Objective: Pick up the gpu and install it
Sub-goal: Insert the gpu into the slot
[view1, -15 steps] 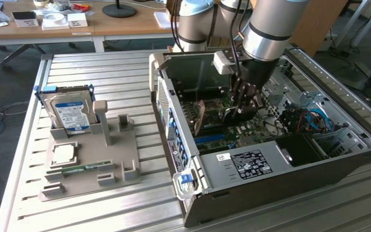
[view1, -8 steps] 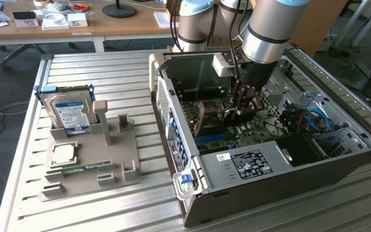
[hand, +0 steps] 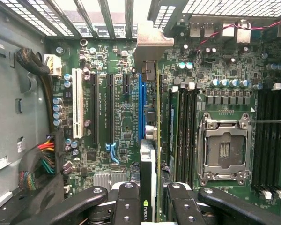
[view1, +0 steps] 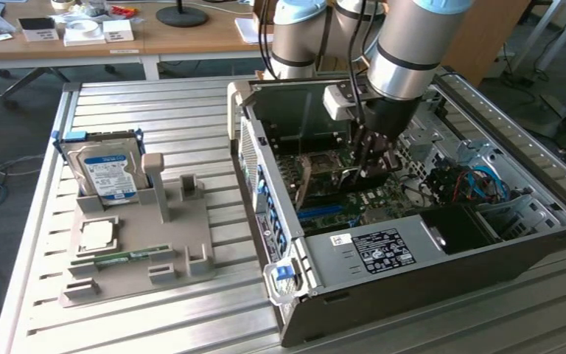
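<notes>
In the wrist view the gpu [hand: 148, 161] appears edge-on, a thin card with a dark face, a green board edge and a silver end bracket [hand: 152, 40]. My gripper [hand: 150, 202] is shut on it, one black finger [hand: 128, 204] on each side. The card stands upright along the blue slot [hand: 141, 101] of the motherboard [hand: 124, 126]; whether it touches the slot I cannot tell. In the exterior view my gripper [view1: 371, 164] reaches down inside the open computer case [view1: 430, 291], just over the motherboard.
White and black expansion slots [hand: 77, 103] lie on one side of the card, memory slots [hand: 182, 126] and the CPU socket [hand: 224, 149] on the other. Cable bundles [hand: 37, 164] hang by the case wall. Outside the case, a grey holder [view1: 180, 221] carries a hard drive [view1: 106, 171] and memory stick [view1: 126, 258].
</notes>
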### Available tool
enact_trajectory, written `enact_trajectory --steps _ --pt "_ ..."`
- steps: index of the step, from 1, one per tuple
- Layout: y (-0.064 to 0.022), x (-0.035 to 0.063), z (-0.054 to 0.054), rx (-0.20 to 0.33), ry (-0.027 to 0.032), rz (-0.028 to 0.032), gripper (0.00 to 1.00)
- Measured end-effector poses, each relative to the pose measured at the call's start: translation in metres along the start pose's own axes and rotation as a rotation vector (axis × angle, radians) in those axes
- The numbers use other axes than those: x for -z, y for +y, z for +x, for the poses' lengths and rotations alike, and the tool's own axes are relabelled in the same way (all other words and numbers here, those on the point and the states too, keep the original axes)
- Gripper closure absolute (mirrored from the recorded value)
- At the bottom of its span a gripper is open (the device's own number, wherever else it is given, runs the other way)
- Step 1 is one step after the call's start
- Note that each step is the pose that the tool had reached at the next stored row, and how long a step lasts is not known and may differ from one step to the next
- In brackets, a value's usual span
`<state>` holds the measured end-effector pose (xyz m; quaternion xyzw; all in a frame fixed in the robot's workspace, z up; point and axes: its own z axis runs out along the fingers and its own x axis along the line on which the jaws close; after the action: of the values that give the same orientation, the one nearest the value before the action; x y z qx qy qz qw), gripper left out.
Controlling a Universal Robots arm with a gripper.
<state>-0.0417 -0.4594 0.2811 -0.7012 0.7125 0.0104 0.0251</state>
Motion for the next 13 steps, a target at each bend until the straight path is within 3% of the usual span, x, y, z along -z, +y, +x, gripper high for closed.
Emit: enact_trajectory --steps 13 --pt "0.0061 -0.0007 0.0042 0.0 0.0001 0.0001 0.73"
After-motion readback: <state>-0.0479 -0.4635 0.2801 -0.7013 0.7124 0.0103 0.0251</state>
